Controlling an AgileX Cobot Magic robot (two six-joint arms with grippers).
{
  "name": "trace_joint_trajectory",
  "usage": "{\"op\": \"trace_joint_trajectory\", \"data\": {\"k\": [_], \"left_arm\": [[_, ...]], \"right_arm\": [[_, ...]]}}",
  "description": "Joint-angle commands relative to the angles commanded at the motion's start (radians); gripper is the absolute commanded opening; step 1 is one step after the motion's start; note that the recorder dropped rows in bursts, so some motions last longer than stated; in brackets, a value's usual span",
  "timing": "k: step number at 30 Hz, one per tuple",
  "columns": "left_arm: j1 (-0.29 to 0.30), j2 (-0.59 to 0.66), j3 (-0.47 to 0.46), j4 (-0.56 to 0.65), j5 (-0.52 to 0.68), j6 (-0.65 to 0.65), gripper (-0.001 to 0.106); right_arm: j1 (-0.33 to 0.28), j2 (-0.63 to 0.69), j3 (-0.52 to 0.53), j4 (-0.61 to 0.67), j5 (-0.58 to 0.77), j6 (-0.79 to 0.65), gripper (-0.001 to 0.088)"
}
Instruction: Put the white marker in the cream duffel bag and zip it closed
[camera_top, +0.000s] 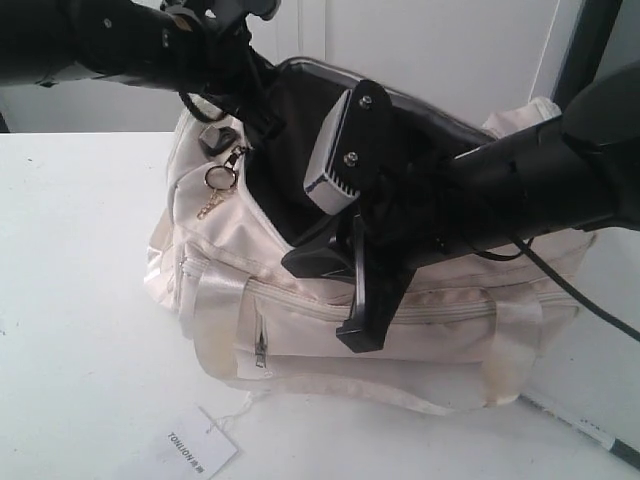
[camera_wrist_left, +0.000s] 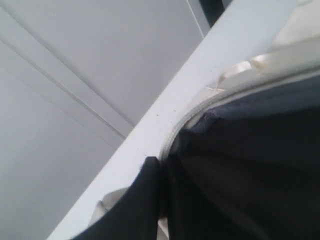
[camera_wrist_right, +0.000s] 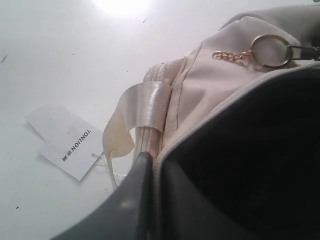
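Bag (camera_top: 330, 335) sits on white bench (camera_top: 80, 300), top zip open, dark lining (camera_top: 295, 140) showing. Left gripper (camera_top: 262, 118) comes in from the upper left to the far left end of the opening, and its jaws look clamped on the bag rim, which stands raised there. In the left wrist view a dark finger (camera_wrist_left: 137, 205) sits tight against the rim edge. Right gripper (camera_top: 360, 332) reaches in from the right to the front rim near the middle, jaws together on the bag edge by the zip. In the right wrist view the zip tape runs in beside a grey finger (camera_wrist_right: 125, 210). Gold ring pull (camera_top: 220, 177) with a short chain hangs at the left end of the opening, just below the left gripper. Satin handle (camera_top: 215, 300) straps run down the bag front, either side of the zipped front pocket (camera_top: 330, 345). Paper tag (camera_top: 200, 445) lies flat on the bench, just in front of the bag's left corner. Marker (camera_top: 570, 422) lies on the bench beside the bag's right front corner, outside the bag, dark end toward the frame corner. Neither gripper touches it.
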Motion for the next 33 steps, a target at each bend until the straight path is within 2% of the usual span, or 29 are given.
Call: {"op": "trace_joint_trajectory", "data": {"k": [3, 13, 30, 33], "left_arm": [[0.012, 0.023, 0.000, 0.000, -0.064, 0.000, 0.000], [0.084, 0.063, 0.000, -0.009, -0.132, -0.004, 0.000], [0.089, 0.063, 0.000, -0.016, -0.134, -0.004, 0.000], [0.089, 0.063, 0.000, -0.016, -0.134, -0.004, 0.000]], "right_arm": [[0.000, 0.000, 0.000, -0.004, -0.002, 0.000, 0.0054], [0.000, 0.004, 0.000, -0.059, -0.021, 0.000, 0.0054], [0.000, 0.083, 0.000, -0.055, -0.054, 0.008, 0.0054], [0.000, 0.088, 0.000, -0.055, -0.066, 0.008, 0.0078]]}}
